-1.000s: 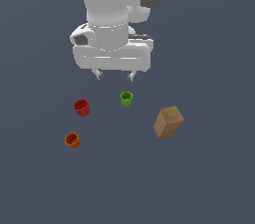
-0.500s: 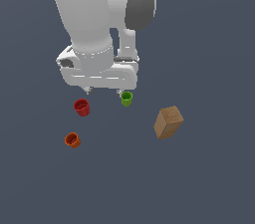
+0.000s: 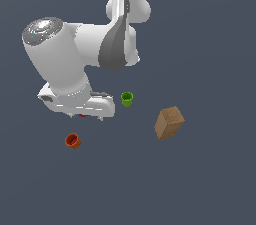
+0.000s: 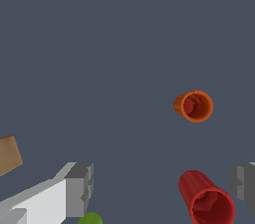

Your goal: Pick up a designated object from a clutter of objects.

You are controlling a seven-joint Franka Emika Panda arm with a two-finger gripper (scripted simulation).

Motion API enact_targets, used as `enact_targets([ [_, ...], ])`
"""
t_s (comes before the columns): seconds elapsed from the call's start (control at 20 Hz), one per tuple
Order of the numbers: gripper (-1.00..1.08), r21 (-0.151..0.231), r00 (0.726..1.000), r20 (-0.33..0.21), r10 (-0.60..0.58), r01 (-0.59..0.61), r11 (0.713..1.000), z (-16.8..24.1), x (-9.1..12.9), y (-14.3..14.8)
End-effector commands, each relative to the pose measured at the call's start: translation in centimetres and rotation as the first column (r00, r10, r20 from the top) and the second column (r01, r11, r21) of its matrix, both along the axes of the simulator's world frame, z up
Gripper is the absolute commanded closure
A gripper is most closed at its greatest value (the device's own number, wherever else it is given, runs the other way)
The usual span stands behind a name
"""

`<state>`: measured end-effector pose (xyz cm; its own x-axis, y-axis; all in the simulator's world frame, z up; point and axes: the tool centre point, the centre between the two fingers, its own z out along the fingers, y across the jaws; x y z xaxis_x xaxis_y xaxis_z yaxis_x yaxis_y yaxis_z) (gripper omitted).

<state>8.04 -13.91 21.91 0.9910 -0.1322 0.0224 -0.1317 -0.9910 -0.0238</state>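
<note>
The small orange cup (image 3: 73, 141) stands alone on the dark floor, toward the exterior view's left and nearer the camera than the other cups. It shows in the wrist view too, the orange cup (image 4: 194, 106) seen from above with its mouth open. My gripper (image 3: 88, 117) hangs open above the floor, up and to the right of it in the exterior view, apart from it. The two grey fingers (image 4: 79, 189) stand wide apart with nothing held. The darker red cup (image 4: 206, 198) lies under the gripper and is almost wholly hidden by the hand in the exterior view.
The green cup (image 3: 127, 99) stands just beyond the hand on the exterior view's right, and its base end peeks in at the wrist view's bottom edge. A tan box (image 3: 169, 122) sits tilted farther right; one corner of the box (image 4: 9, 155) shows.
The arm has swung toward the exterior view's left and dropped lower. The hand now covers the red cup, which showed fully before. The cups and box have not moved.
</note>
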Motion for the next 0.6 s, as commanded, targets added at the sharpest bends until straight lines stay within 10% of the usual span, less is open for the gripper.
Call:
enact_targets([
  [0.0, -0.92, -0.003, 1.0, -0.004, -0.003, 0.003, 1.0, -2.2, 0.7, -1.9],
  [0.55, -0.92, -0.016, 1.0, -0.02, -0.011, 0.011, 1.0, -10.5, 2.0, -8.3],
])
